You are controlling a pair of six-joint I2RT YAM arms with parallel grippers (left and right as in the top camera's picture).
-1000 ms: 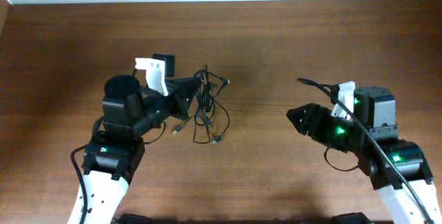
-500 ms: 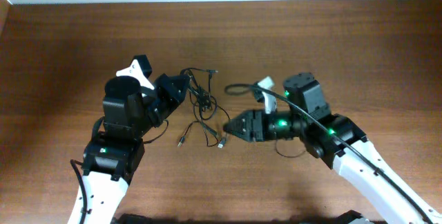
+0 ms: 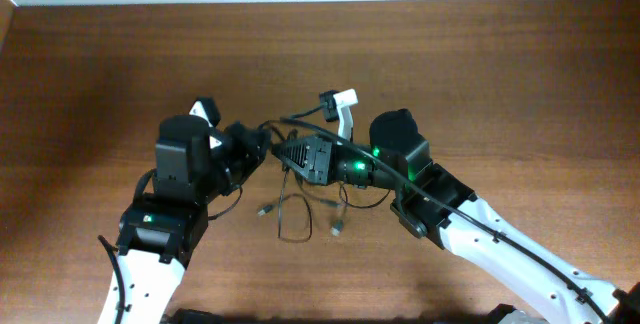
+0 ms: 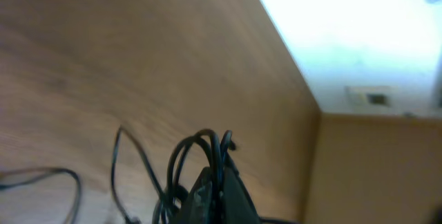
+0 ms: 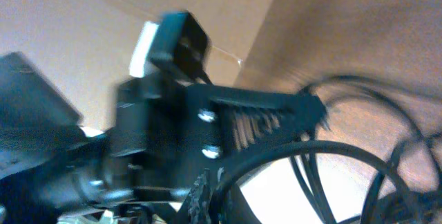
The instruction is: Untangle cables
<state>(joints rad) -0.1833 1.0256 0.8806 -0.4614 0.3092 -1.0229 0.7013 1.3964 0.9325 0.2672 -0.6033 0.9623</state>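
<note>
The cables [image 3: 293, 226] are a tangle of thin black cords in the middle of the wooden table [image 3: 480, 74]. Loops and small plugs trail toward the front. My left gripper [image 3: 268, 146] is shut on the top of the bundle. In the left wrist view the cables [image 4: 185, 156] loop over its closed fingers [image 4: 222, 193]. My right gripper [image 3: 289, 152] meets it tip to tip from the right. In the right wrist view the right gripper [image 5: 209, 195] is shut, with a strand of the cables [image 5: 331, 148] curving from its jaws. The left gripper [image 5: 314, 106] shows just ahead.
A thicker black wire [image 3: 300, 120] fixed to the right arm arches over the two grippers, beside the arm's white camera bracket [image 3: 343, 100]. The table's back edge [image 3: 320, 3] meets a pale wall. The left arm's base [image 3: 150, 234] stands at the front left.
My right arm has swung left across the table to the bundle and its jaws have shut on a strand. The left gripper kept its hold and shifted slightly left and nearer.
</note>
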